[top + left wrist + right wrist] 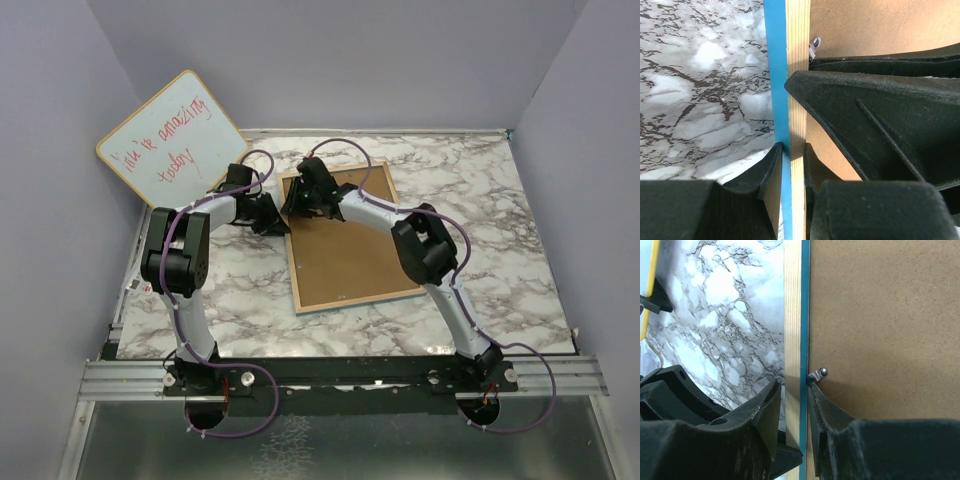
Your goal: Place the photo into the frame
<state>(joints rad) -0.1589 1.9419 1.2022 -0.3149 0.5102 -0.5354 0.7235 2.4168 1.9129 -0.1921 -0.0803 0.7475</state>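
As frame (797, 60) lies back-up, left gripper (792, 150) clamps its edge, right gripper (792, 390) straddles it (grip unclear)

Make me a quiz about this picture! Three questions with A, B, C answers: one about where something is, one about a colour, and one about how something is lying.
1. Where is the whiteboard?
A. At the far left corner of the table
B. At the near right corner
C. In the middle

2. What colour is the writing on the whiteboard?
A. Green
B. Red
C. Black

3. How is the frame lying?
A. Standing upright
B. Flat, blue front up
C. Flat, back up, with the brown backing board showing

Answers:
1 A: the top view shows it at the far left, by the wall.
2 B: the handwritten words are red.
3 C: pale wood rails surround the brown board, facing up.
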